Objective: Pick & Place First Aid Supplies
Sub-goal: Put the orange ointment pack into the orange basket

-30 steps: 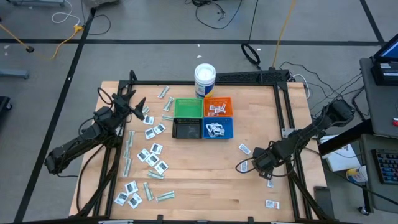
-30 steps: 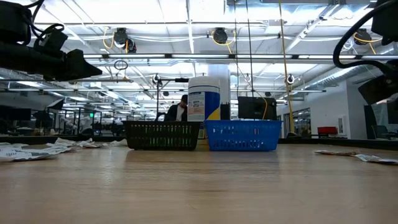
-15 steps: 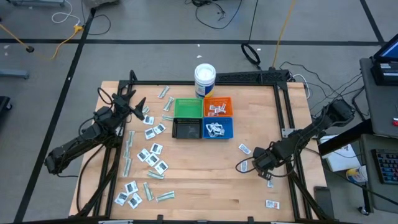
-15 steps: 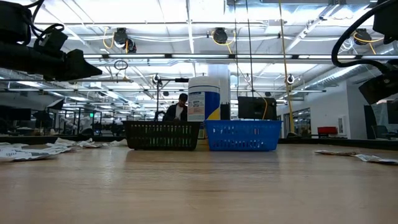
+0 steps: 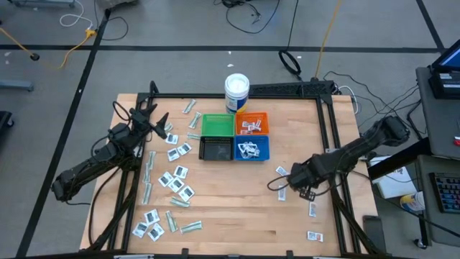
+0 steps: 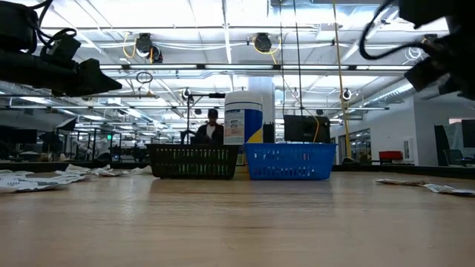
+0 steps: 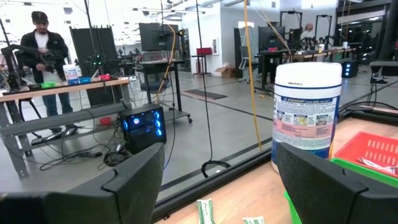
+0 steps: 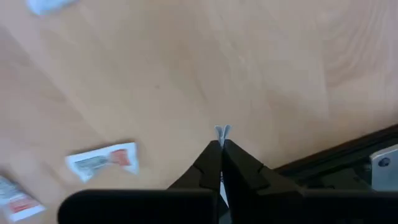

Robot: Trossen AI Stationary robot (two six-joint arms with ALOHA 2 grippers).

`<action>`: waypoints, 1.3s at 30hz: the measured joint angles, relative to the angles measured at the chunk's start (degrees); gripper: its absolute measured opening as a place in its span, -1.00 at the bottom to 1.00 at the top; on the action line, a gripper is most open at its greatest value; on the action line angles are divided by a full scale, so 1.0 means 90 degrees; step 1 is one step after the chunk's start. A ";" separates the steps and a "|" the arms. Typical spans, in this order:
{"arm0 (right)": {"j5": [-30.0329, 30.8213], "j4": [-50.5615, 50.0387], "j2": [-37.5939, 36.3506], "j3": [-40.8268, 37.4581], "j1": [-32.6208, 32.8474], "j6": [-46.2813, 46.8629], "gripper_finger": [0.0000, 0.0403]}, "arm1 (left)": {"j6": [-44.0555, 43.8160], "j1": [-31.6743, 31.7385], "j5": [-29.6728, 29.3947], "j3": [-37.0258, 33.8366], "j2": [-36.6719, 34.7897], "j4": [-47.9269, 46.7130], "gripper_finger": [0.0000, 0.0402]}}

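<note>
Carrying a thin white packet [image 8: 222, 132] pinched edge-on between its closed tips, the right gripper [image 8: 221, 146] hangs above the bare wood on the right side of the table [image 5: 237, 208]. High view puts that gripper [image 5: 295, 178] near a white sachet [image 5: 282, 172], with a red-printed sachet [image 8: 102, 158] lying flat below it. Judgement: pick done, transport step in hand. Next move calls for a swing toward the square bins, where the orange bin [image 5: 251, 124] and blue bin [image 5: 251, 150] already hold packets; which bin suits this one I cannot tell.

Left gripper [image 5: 155, 119] waits over the table's far left, fingers [image 7: 124, 183] spread, holding nothing. Most supplies lie scattered on the left half [image 5: 172, 180]. White tub [image 5: 236, 91] stands behind the bins. Person [image 7: 43, 56] visible in the room beyond.
</note>
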 joint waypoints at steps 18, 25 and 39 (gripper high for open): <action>0.0559 -0.0516 0.0685 0.1711 -0.2251 -0.2041 -1.00 | -0.0001 0.0001 0.0000 0.0001 -0.0001 0.0002 0.53; 0.0675 -0.0501 0.1703 0.2722 -0.3404 -0.3301 -1.00 | -0.0001 0.0001 -0.0002 0.0000 -0.0001 0.0002 0.53; 0.0986 -0.0448 0.3885 0.5360 -0.4694 -0.5091 -1.00 | -0.0001 -0.0001 0.0000 -0.0001 -0.0001 0.0001 0.53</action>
